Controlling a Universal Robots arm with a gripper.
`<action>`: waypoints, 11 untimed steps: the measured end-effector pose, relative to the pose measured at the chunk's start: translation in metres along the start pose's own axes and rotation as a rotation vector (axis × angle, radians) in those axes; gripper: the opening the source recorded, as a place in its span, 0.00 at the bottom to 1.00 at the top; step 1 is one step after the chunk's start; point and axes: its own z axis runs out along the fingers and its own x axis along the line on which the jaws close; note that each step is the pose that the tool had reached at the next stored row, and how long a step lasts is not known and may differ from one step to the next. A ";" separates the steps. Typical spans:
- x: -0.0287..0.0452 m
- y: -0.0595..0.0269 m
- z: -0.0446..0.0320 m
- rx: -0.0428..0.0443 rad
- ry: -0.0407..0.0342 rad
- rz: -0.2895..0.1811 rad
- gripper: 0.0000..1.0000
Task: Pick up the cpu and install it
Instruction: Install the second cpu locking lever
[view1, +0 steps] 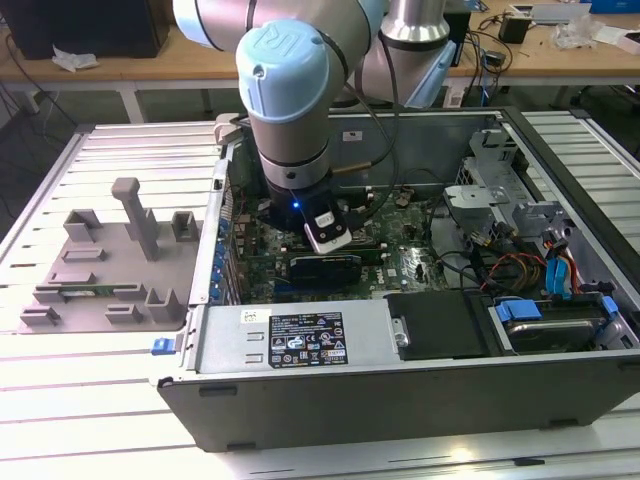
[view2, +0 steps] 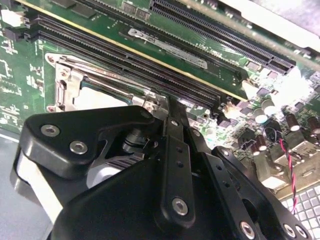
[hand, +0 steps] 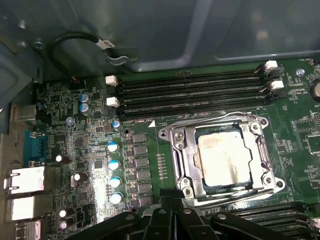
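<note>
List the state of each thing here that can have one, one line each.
cpu: lying flat inside the socket frame, not held.
socket frame: closed, cpu top uncovered.
memory slots: empty in the first wrist view.
computer case: side open, motherboard exposed.
gripper: above the motherboard, beside the socket frame.

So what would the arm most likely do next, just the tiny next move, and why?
Probably lift straight up a little. The cpu already lies flat inside the socket frame, and the gripper hangs just beside it, so backing away without nudging the chip seems safest.
</note>
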 end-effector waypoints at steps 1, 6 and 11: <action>0.0000 0.0003 -0.0012 -0.0002 0.0000 0.000 0.11; -0.0005 0.0047 -0.0168 0.0069 -0.0012 0.001 0.11; -0.0014 0.0075 -0.0245 0.0587 -0.0103 0.008 0.11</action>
